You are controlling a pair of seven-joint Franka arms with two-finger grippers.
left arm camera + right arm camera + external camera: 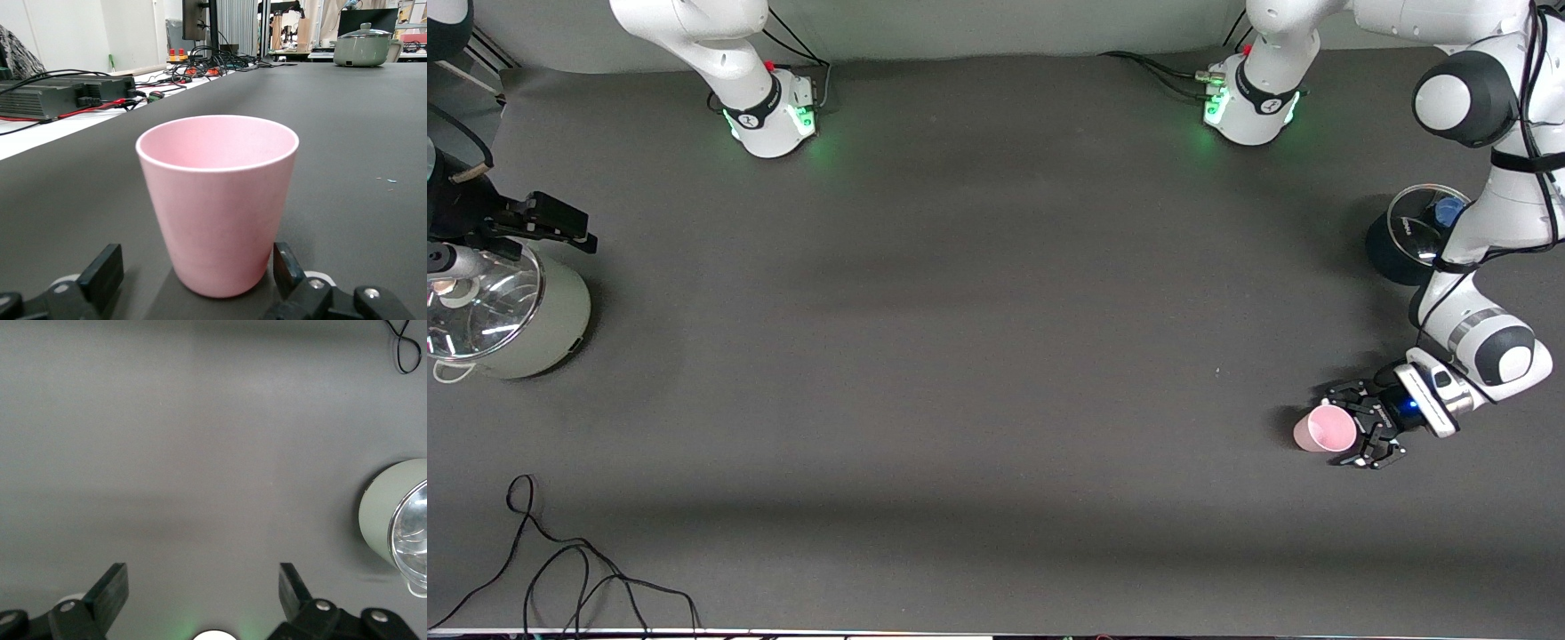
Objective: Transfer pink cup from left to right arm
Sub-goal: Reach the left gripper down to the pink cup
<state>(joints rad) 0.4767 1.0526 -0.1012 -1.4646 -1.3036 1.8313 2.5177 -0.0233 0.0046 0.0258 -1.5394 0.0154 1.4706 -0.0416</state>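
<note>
The pink cup (1323,428) stands upright on the dark table at the left arm's end, near the front camera. My left gripper (1344,428) is low at the table and open, one finger on each side of the cup's base. In the left wrist view the cup (217,200) fills the middle. One fingertip (285,265) sits right against its wall, and the other fingertip (103,270) stands well apart. My right gripper (200,587) waits high at the right arm's end, open with nothing between its fingers.
A pale green pot with a glass lid (534,333) stands at the right arm's end to one side of the right gripper. A dark pot with a glass lid (1400,244) stands by the left arm. A loose black cable (560,569) lies near the front edge.
</note>
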